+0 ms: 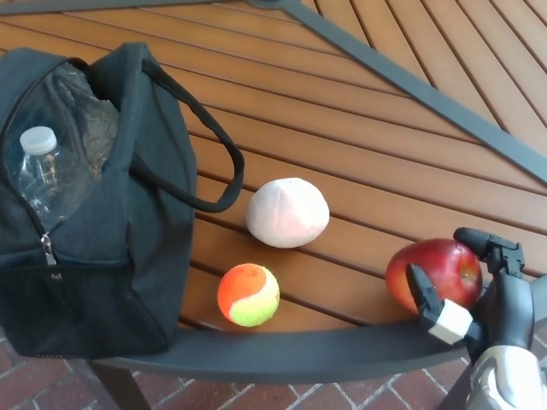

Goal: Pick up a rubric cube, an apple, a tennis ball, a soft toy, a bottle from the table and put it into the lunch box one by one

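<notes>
Red apple [434, 274] at the table's [359, 128] near right edge, cupped by the right hand [479, 295]: thumb in front, fingers [491, 248] curled behind, touching it. Left of it, tennis ball [248, 295] and pale soft toy [287, 213]. Far left, dark lunch box [102, 256], unzipped, with bottle [43, 175] inside.
</notes>
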